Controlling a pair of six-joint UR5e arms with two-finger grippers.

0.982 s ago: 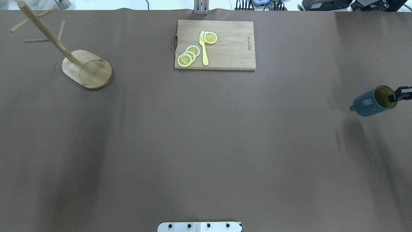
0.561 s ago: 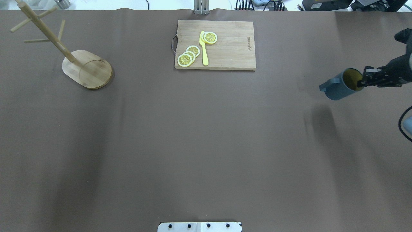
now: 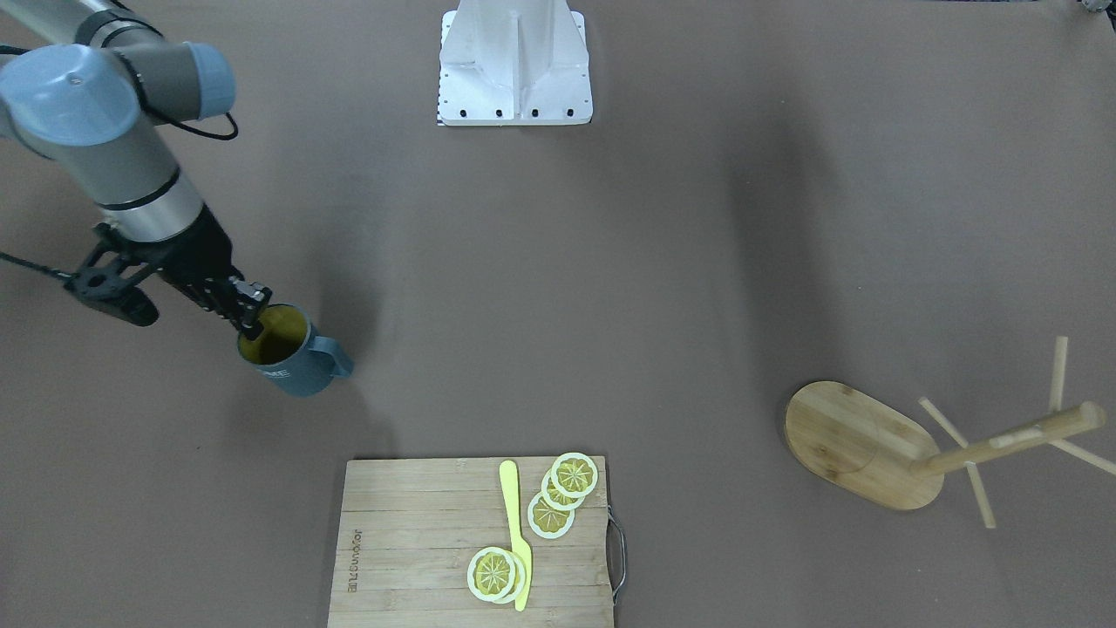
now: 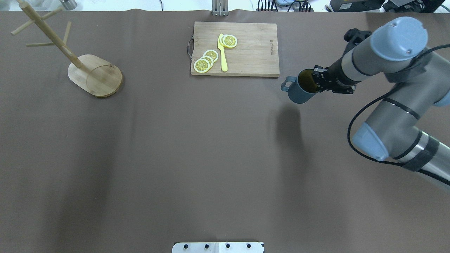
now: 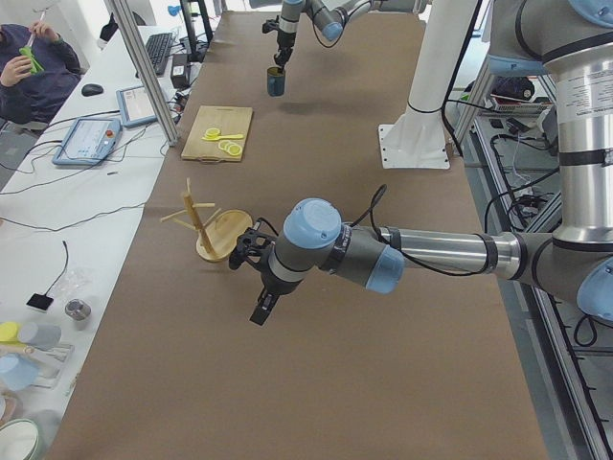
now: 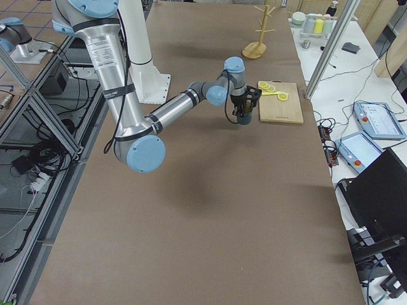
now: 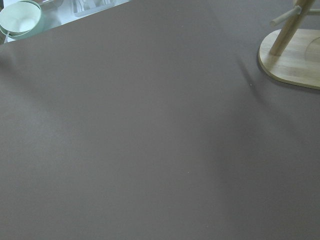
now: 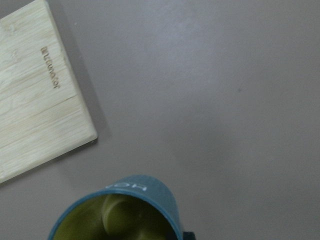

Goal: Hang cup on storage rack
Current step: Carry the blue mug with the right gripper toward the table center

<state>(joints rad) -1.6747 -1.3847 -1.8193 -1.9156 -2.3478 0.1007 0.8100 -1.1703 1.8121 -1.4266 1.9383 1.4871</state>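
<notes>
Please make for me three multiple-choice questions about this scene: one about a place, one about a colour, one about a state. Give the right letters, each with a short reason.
1. Where is the cup?
A: in the right gripper, near a corner of the cutting board
B: standing on the cutting board
C: lying loose on its side

2. What colour is the knife?
A: red
B: green
C: yellow

3. How is the storage rack?
A: toppled
B: upright, pegs bare
C: upright, one peg loaded

Answers: 1 A, the gripper clamps its rim; 2 C, it is plain yellow; 3 B, nothing hangs on any peg.
</notes>
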